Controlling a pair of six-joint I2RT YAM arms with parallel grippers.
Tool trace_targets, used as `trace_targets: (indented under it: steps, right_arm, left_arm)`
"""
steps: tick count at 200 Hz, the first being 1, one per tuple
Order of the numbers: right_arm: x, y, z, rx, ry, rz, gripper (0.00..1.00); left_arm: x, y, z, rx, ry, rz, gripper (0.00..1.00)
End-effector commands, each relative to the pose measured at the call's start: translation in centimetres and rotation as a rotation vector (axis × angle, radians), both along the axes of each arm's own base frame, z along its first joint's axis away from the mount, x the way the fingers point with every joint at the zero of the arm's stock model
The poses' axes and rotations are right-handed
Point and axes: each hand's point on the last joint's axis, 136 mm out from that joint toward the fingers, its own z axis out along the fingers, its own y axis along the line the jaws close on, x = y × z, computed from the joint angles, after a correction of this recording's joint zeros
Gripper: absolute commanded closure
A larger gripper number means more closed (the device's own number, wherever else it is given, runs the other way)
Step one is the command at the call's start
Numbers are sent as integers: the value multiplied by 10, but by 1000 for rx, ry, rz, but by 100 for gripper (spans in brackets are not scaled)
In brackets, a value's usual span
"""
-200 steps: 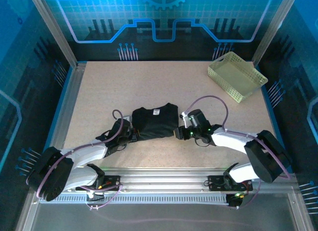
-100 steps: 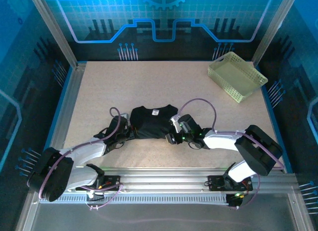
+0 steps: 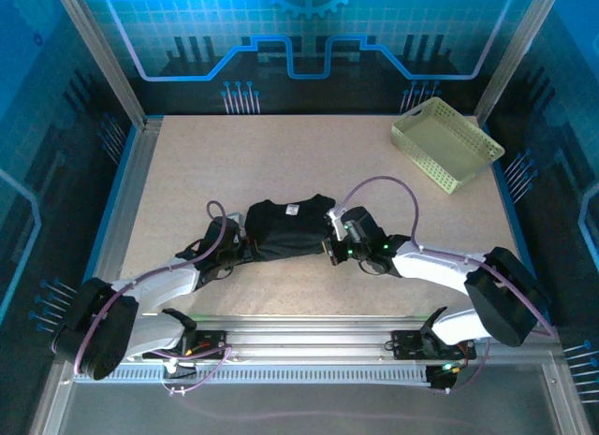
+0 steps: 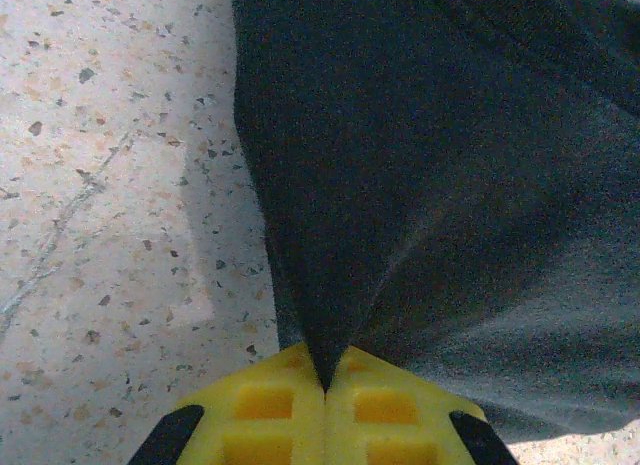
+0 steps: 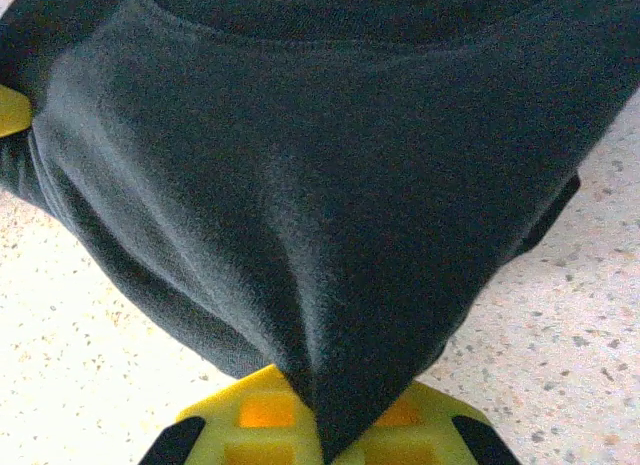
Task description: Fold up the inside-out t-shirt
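Left gripper (image 3: 245, 253), right gripper (image 3: 330, 249) clamp one t-shirt (image 3: 285, 232); one basket (image 3: 426, 160).

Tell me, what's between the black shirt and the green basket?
Nothing sits there. From the top camera, between the black t-shirt and the basket is bare speckled table, with the right arm's purple cable arching nearby.

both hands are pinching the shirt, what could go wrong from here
1. The left hand and right hand each clamp only a narrow tuck at opposite edges of the black t-shirt; it might slip out on a pull.
2. The shirt lies bunched in layers, so a hand may carry just some layers and the fold could skew.
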Motion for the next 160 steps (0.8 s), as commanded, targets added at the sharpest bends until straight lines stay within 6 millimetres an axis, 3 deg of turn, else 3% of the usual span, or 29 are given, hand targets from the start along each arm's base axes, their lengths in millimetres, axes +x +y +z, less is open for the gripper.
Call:
trace_targets:
  steps: [1, 29, 50, 70, 95, 118, 160]
  right_arm:
    - [4, -18, 3, -73, 23, -39, 93]
    - [-2, -13, 0, -47, 69, -27, 61]
    - [-11, -8, 0, 3, 74, 2, 52]
    - [-25, 0, -2, 65, 84, 53, 47]
    - [-34, 8, -11, 54, 68, 75, 43]
    - [-22, 3, -25, -1, 41, 15, 44]
    - [1, 9, -20, 14, -70, -14, 53]
  left_arm:
    - [4, 6, 4, 30, -9, 5, 100]
    - [4, -3, 6, -7, -11, -30, 97]
    - [1, -12, 7, -56, -6, -61, 89]
    - [-1, -15, 6, -77, 0, -67, 88]
    - [-1, -13, 3, -72, 2, -58, 87]
    - [0, -13, 3, -69, 0, -53, 87]
    - [2, -12, 1, -58, 7, -49, 87]
